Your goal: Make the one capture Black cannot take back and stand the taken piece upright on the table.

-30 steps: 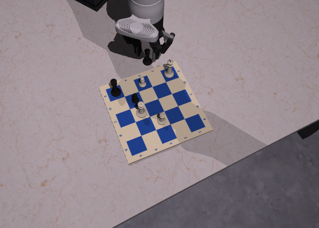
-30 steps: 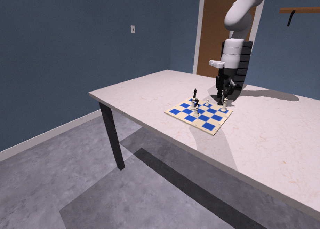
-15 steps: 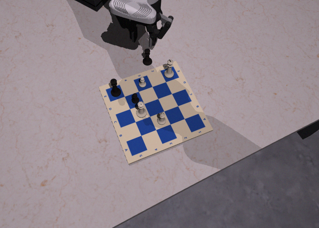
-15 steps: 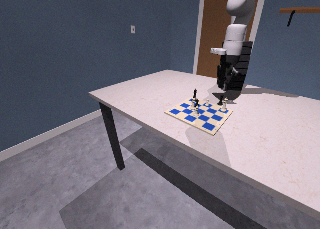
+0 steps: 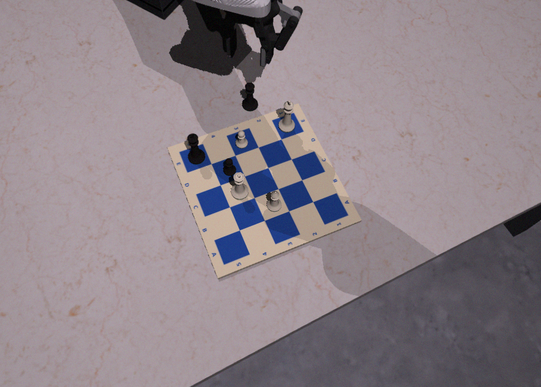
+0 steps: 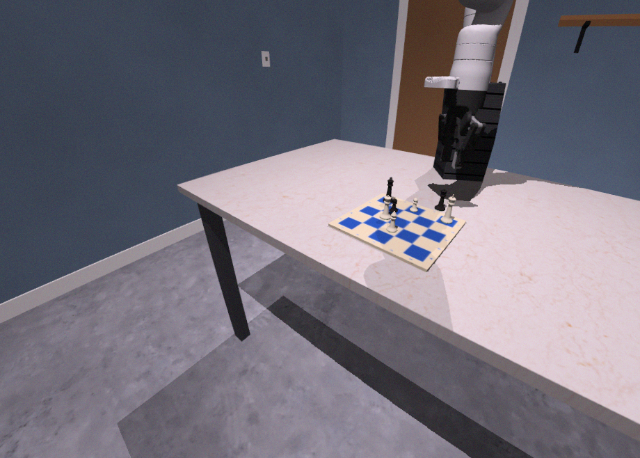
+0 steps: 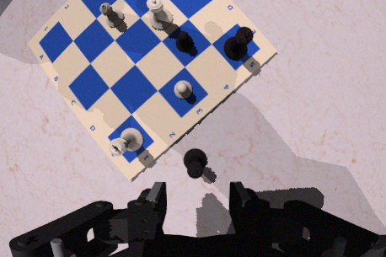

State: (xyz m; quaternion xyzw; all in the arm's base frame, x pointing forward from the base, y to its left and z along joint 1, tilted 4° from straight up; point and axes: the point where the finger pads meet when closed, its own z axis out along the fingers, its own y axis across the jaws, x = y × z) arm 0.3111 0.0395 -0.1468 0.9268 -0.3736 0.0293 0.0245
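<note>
The arm descends near-vertically from above, its white wrist segments stacked over the black gripper (image 6: 461,144) body, which hangs well above the table surface. The gripper (image 7: 196,211) points straight down, jaws parted to a moderate width and gripping nothing (fingers apart with a visible gap in the wrist view). Both black fingers are intact and roughly parallel, their linkage arms spread to either side. In the top view, the gripper (image 5: 249,53) sits below the pale wrist housing, with one finger link projecting outward to the side.
</note>
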